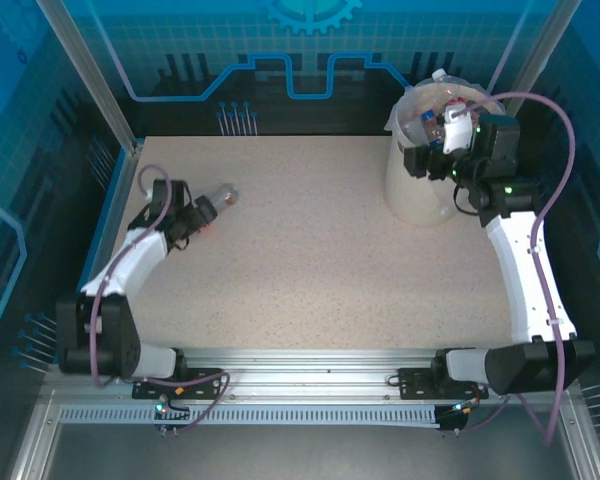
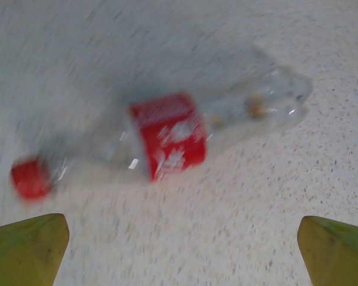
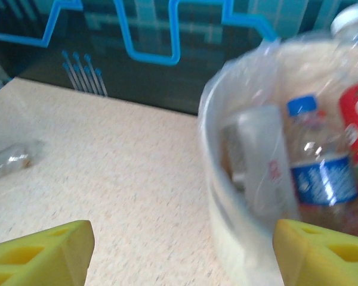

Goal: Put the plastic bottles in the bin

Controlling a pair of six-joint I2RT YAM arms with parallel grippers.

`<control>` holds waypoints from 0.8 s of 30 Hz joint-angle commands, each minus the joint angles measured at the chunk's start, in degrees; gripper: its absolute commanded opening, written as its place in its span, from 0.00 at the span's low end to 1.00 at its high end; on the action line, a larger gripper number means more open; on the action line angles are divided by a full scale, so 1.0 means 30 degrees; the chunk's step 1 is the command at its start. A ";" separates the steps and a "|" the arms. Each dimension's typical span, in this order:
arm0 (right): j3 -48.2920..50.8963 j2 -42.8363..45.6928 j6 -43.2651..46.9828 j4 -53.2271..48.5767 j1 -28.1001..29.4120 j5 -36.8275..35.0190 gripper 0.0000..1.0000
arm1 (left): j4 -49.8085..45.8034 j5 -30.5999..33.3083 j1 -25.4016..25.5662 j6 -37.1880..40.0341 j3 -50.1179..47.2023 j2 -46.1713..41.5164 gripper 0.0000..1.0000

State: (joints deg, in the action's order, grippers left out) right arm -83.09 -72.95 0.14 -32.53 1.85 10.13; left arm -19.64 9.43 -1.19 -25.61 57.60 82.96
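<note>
One clear plastic bottle [image 2: 167,134] with a red label and red cap lies on its side on the table, also seen from above at the far left [image 1: 220,197]. My left gripper [image 1: 202,212] hovers just short of it, open, yellow fingertips [image 2: 27,247] wide apart with nothing between them. The white bin [image 1: 420,185] with its clear liner stands at the back right and holds several bottles, among them a blue-capped bottle [image 3: 316,167]. My right gripper [image 1: 435,150] hangs open at the bin's rim [image 3: 227,179], its fingertips [image 3: 42,256] empty.
The speckled table [image 1: 320,260] spreads between the arms. A blue-patterned back wall [image 1: 280,70] and metal frame posts close it in. In the right wrist view the lone bottle [image 3: 9,161] lies far off at the left.
</note>
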 commanded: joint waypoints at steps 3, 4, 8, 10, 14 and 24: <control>0.3246 0.2500 -0.1891 0.0187 0.0292 0.1889 0.79 | -0.0580 -0.0303 -0.0045 0.6589 0.2456 0.2926 0.99; 0.3630 0.2847 -0.2044 0.0060 0.0355 0.2104 0.78 | -0.0723 -0.0411 -0.0045 0.7267 0.2776 0.3385 0.99; 0.4911 0.4163 -0.2432 -0.0464 0.0367 0.2190 0.78 | -0.1093 -0.1719 -0.0043 1.0163 0.3633 0.5078 0.99; 0.5539 0.4818 -0.2614 -0.0557 0.0354 0.2077 0.78 | -0.2180 -0.2112 -0.0026 1.1051 0.4389 0.5980 0.99; 0.6456 0.5605 -0.2528 -0.0812 0.0346 0.1841 0.78 | -0.3044 -0.2349 0.0002 1.1625 0.4822 0.7007 0.99; 0.7296 0.6237 -0.2732 -0.1181 0.0293 0.1847 0.79 | -0.3888 -0.2138 0.0042 1.2607 0.5313 0.8679 0.88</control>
State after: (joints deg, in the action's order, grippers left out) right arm -61.71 -55.70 -6.79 -35.22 2.31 15.09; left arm -28.36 4.19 -1.13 10.09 72.49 108.44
